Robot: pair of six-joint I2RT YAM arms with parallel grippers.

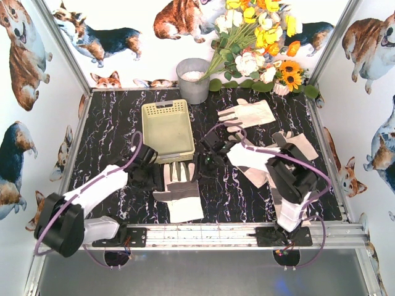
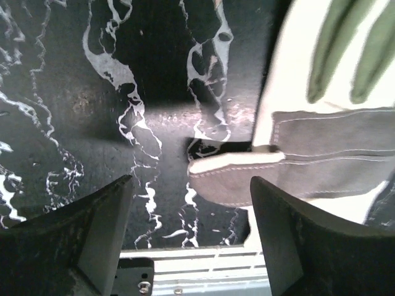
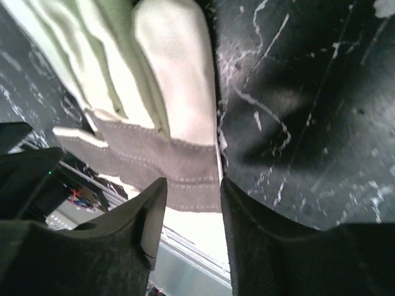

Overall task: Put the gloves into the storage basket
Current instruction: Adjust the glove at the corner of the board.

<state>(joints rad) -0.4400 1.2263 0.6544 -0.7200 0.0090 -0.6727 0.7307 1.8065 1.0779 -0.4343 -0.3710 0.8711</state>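
The pale yellow-green storage basket (image 1: 166, 129) stands empty at the back centre. A cream glove with grey patches (image 1: 179, 192) lies flat in front of it. My left gripper (image 1: 154, 176) hangs open at the glove's left edge; in the left wrist view (image 2: 191, 213) the glove's grey thumb (image 2: 234, 179) lies just beyond the jaws. My right gripper (image 1: 210, 161) is low at the glove's right edge, open (image 3: 194, 191), with the glove's grey cuff band (image 3: 166, 166) beyond it. Another glove (image 1: 247, 114) lies at the back right. More gloves (image 1: 296, 145) lie partly under the right arm.
A grey metal bucket (image 1: 193, 80) stands behind the basket, with a flower bunch (image 1: 259, 43) to its right. The silver rail (image 1: 203, 233) runs along the near edge. Printed walls enclose the black marble table (image 1: 111, 123).
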